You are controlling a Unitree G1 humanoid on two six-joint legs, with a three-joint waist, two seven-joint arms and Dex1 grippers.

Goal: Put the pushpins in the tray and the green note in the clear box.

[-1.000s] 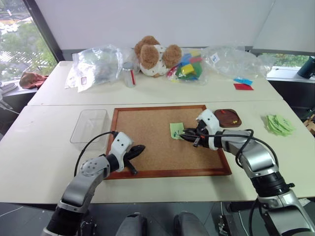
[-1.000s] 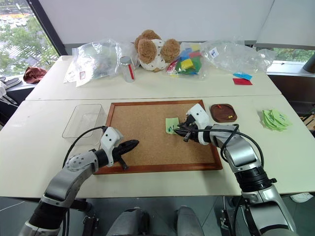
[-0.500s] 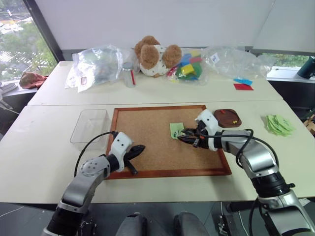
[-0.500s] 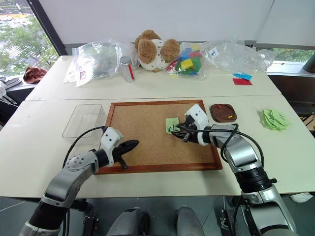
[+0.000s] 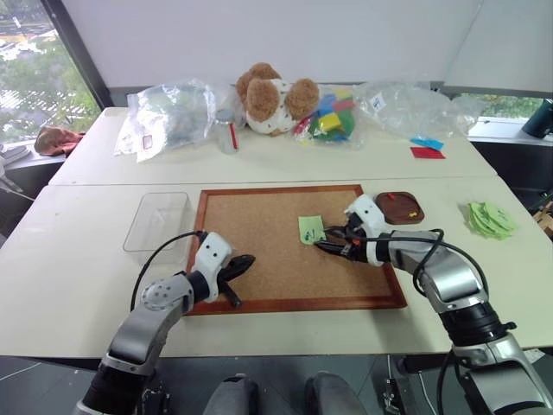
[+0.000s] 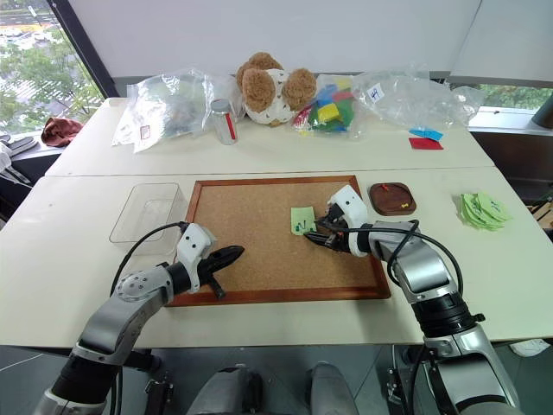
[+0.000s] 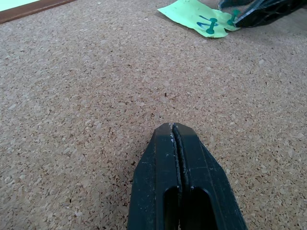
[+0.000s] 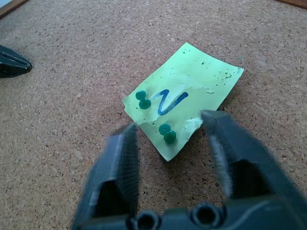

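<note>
The green note [image 8: 192,91] lies on the cork board [image 5: 259,233], marked with a blue squiggle and pinned by two green pushpins [image 8: 142,99]. My right gripper [image 8: 168,128] is open at the note's near edge, its blurred fingers on either side of the nearer pushpin [image 8: 167,133] without gripping it. My left gripper [image 5: 246,261] is shut and empty, low over the board's left part. The brown tray [image 5: 402,221] sits just right of the board with small bits inside. The clear box [image 5: 143,226] stands off the board's left edge.
On the far table sit a teddy bear [image 5: 272,95], crinkled plastic bags [image 5: 168,112], a small jar [image 5: 226,130], coloured blocks [image 5: 333,117] and red and blue slips [image 5: 426,149]. Crumpled green paper [image 5: 490,219] lies at the right.
My right gripper's fingers have parted beside the note and now stand around a pin; the hand itself has barely shifted. The left arm has kept still.
</note>
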